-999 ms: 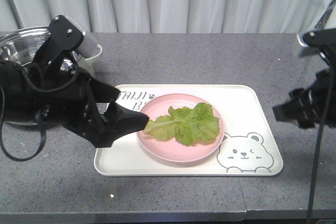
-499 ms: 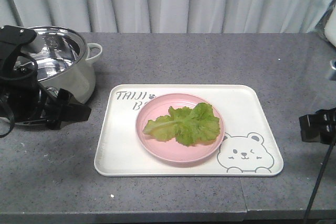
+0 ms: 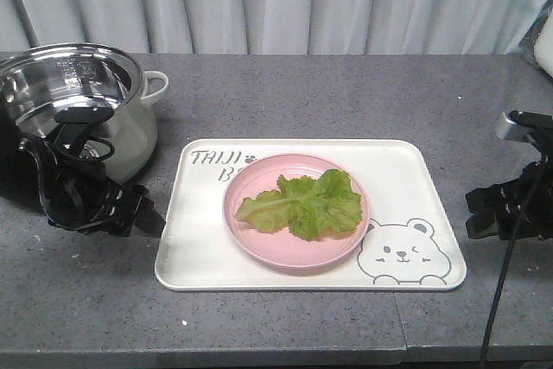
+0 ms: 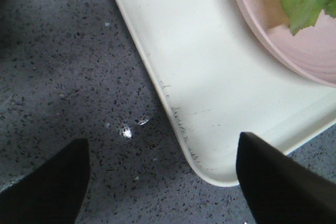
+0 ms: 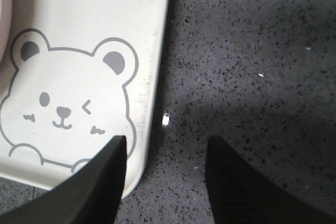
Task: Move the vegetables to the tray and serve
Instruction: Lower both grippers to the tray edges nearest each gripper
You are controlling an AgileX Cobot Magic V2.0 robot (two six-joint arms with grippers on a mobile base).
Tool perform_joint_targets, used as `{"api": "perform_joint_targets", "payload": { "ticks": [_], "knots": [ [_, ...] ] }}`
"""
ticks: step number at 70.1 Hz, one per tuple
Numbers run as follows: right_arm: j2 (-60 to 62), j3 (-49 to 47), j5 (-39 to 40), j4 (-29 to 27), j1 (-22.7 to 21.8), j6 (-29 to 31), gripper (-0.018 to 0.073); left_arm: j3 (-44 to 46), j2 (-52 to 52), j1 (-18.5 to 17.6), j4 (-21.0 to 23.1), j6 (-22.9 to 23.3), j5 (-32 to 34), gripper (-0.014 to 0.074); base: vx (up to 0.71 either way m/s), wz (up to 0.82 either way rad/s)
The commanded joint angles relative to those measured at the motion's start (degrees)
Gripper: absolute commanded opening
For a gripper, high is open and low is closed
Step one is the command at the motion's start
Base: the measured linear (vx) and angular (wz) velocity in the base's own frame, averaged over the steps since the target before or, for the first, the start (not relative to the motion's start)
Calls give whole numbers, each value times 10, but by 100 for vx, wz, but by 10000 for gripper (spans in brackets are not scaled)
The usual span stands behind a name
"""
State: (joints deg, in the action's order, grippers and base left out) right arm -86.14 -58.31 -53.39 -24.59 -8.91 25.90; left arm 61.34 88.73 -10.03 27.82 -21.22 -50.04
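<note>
Lettuce: the lettuce [image 3: 302, 205] lies in the pink plate [image 3: 252, 246], which stands on the tray [image 3: 406, 170] a little toward the tray's 9 o'clock side. The transfer looks done.
Tray: flat on the bench [image 3: 302, 92], with the pot [image 3: 130, 131] off its 10 o'clock corner.
Step in hand: serving, I judge, which means taking the tray by two opposite edges and lifting it.
Left pincer: the left pincer [image 4: 163, 150] sits low at the tray's 8 o'clock corner. Its jaws are apart, one tip over the bench and one over the tray, with the rim running between them.
Right pincer: the right pincer [image 5: 167, 142] is at the 4 o'clock side beside the bear [image 5: 68, 93]. Its jaws are likewise apart and straddle the rim. Nothing is held by either.
Contact: whether any tip touches the tray cannot be told.
Doing it well: slide each lower tip under the rim, not against it, so the tray is not pushed across the bench. Close both sides together and check the bite before raising.
Lift: raise both arms at one rate and keep the tray level. The plate stands loose on a smooth surface and would likely slide toward whichever side dips.
Risk: the left grip is at a rounded corner, where the hold may slip. A straighter stretch of rim nearer 9 o'clock would balance the right side better.
</note>
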Motion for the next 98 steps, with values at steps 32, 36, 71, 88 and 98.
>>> {"api": "perform_joint_targets", "payload": {
  "ticks": [32, 36, 71, 88, 98],
  "knots": [
    [-39, -55, 9, -19, 23, 34, 339, 15, 39, -18, 72, 14, 60, 502, 0, 0],
    [-47, -55, 10, -14, 32, 33, 339, 15, 39, -25, 70, 14, 67, 502, 0, 0],
    [-67, -55, 43, -16, 43, 33, 339, 15, 39, -30, 95, 14, 74, 502, 0, 0],
    [-87, -55, 40, -34, 43, 48, 339, 15, 39, -43, 96, 14, 74, 502, 0, 0],
    [-95, -55, 37, -46, 43, 60, 325, 15, 39, -47, 94, 14, 74, 502, 0, 0]
  ]
}}
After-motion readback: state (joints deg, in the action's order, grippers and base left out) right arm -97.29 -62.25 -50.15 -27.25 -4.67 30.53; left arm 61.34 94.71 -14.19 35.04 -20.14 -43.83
